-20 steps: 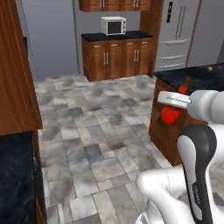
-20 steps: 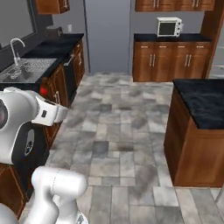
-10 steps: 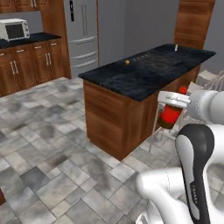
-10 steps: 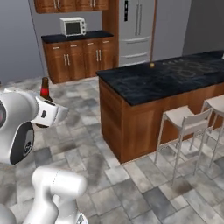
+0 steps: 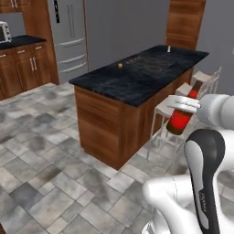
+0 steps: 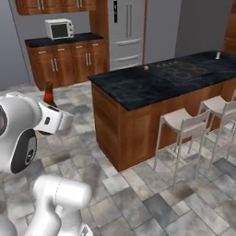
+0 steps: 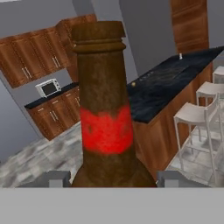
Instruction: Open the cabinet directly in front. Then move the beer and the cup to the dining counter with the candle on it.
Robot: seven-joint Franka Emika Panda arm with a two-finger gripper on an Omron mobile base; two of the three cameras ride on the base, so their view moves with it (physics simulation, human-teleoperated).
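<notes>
My gripper (image 5: 183, 104) is shut on the beer (image 5: 179, 119), a dark brown bottle with a red label, held tilted in front of the arm. In the hand view the beer (image 7: 107, 127) stands between both fingertips (image 7: 53, 178). From the right its neck (image 6: 48, 94) rises behind the gripper (image 6: 54, 118). The dining counter (image 5: 137, 75), a black marble island with a cooktop, lies ahead, also seen as the dining counter (image 6: 156, 80). The small pale candle (image 5: 168, 48) stands at its far end, and is the candle (image 6: 218, 55) from the right. The cup and the cabinet are out of view.
White stools (image 6: 183, 123) line the island's near right side. A small orange object (image 5: 120, 65) lies on the island top. A steel fridge (image 5: 68, 32) and low cupboards with a microwave (image 6: 59, 28) stand along the back wall. Tiled floor (image 5: 50, 160) stretches before the island.
The whole picture has swung: the base has turned mostly in place, so the island now sits more central. The bottle stays in the gripper, the same way.
</notes>
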